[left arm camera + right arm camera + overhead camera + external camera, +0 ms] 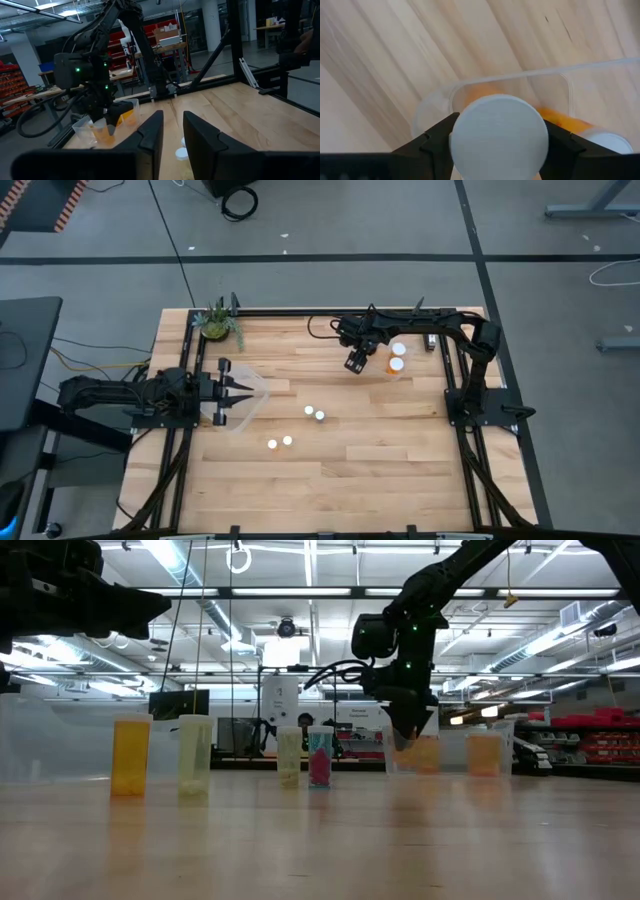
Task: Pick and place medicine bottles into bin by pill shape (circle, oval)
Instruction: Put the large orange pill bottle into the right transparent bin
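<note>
Long ceiling strip lights (pixel 300 592) at twelve o'clock in the low view glare brightly, leaving the dark arms silhouetted. The pale wooden desk (pixel 330 460) is evenly lit from overhead with faint shadows. The round white bottle cap (pixel 498 136) is blurred in the right wrist view.

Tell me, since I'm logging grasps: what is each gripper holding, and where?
Right gripper pinches a bottle by its white cap, above the clear bin. Left gripper holds nothing.

Beyond the left gripper's (pixel 172 137) narrowly parted fingers, the right gripper (pixel 102 120) hangs at ten o'clock over a clear bin (pixel 82 129) holding orange bottles (pixel 127 114).
</note>
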Available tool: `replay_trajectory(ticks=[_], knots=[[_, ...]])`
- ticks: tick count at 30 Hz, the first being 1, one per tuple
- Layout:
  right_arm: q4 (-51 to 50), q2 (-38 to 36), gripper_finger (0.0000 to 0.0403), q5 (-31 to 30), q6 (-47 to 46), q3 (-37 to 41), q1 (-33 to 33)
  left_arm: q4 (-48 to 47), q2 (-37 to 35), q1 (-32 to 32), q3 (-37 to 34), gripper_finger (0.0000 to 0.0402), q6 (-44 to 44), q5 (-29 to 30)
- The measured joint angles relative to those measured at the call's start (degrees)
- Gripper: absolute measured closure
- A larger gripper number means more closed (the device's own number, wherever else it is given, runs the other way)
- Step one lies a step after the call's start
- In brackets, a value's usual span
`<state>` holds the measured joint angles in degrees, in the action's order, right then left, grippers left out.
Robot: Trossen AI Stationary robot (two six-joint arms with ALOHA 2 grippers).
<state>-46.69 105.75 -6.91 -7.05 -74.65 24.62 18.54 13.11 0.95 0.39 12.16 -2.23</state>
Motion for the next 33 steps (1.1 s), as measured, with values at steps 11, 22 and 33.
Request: replay_trajectory(ticks=[11,22,33], knots=[[-0.86,0.00,0.0173,0.00,0.16,0.00,0.00,-0.01,0.01,0.00,0.01,0.0318,0.00,0.00],[-3.02,0.00,0.0172,0.14,0.62,0.00,0.00,0.00,0.00,0.00,0.00,0.0322,0.00,-0.01],[-2.96,0.00,0.0126,0.12,0.34,0.00,0.01,0.00,0.01,0.00,0.00,0.0316,0.00,0.00]])
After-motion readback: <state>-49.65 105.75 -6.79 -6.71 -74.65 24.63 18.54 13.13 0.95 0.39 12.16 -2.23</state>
